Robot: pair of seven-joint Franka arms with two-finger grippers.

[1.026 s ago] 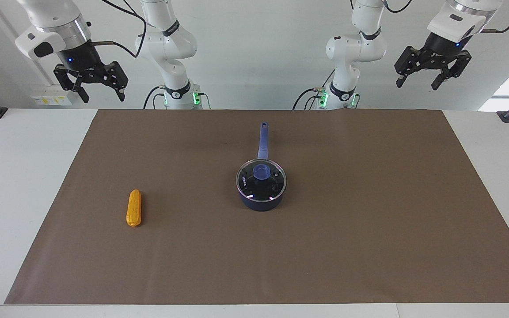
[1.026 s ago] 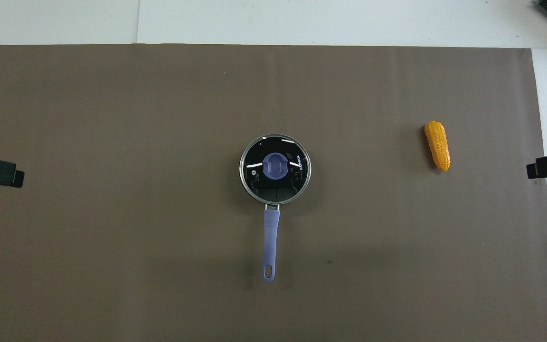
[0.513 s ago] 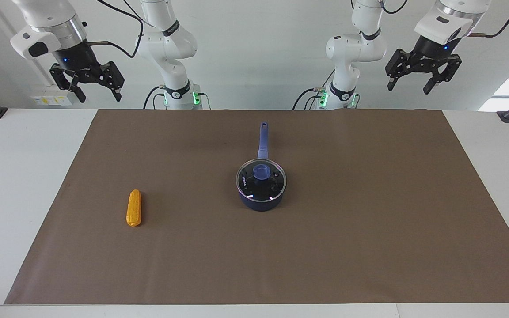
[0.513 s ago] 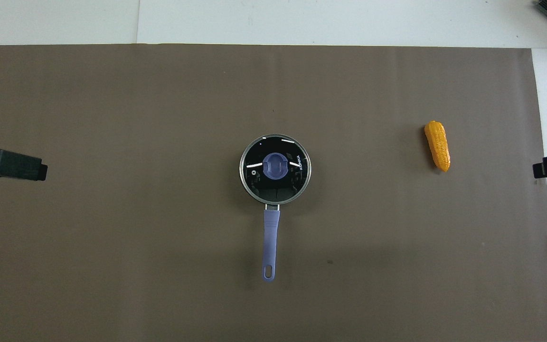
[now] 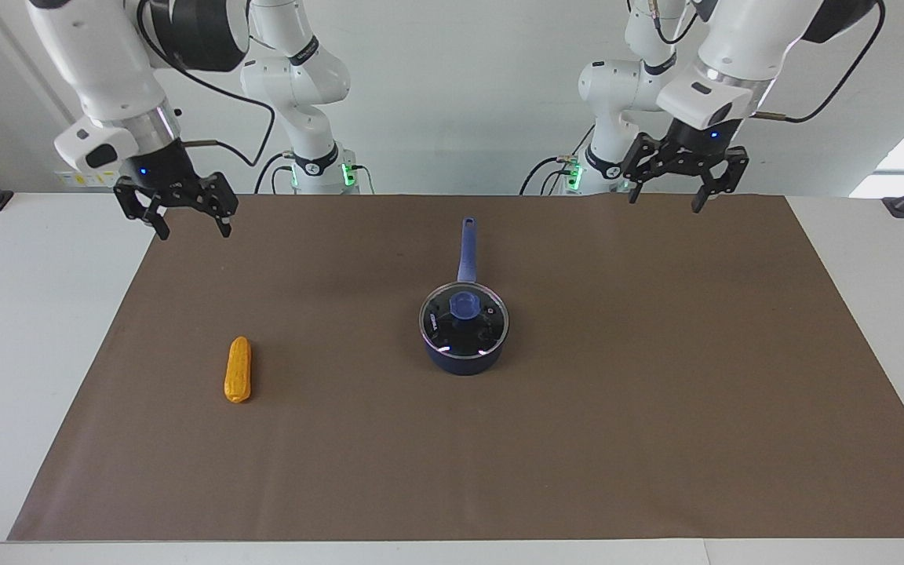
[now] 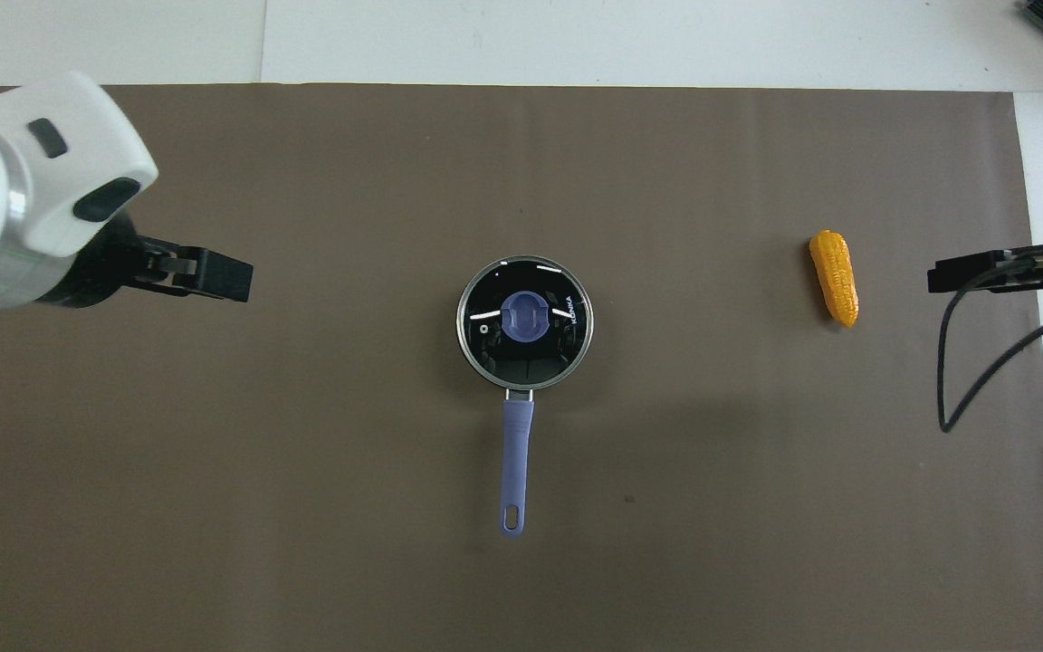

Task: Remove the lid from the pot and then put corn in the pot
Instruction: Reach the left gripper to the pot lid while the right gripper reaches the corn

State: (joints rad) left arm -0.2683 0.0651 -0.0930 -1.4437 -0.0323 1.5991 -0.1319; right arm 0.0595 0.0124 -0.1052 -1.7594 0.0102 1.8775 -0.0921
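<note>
Brown paper point(image 5: 656, 408) covers the table, and the navy pot point(image 5: 464, 355) is seen at the centre of the frame, its glass lid point(image 5: 464, 316) seated on the rim, the blue handle pointed toward the robots. Orange-yellow corn point(image 5: 238, 369) is laid at centre-left of the facing view, well apart from the pot. The right gripper point(image 5: 189, 220) is held over the mat's upper-left corner, fingers spread and empty; the left gripper point(image 5: 668, 193) is raised at upper right, likewise spread.
</note>
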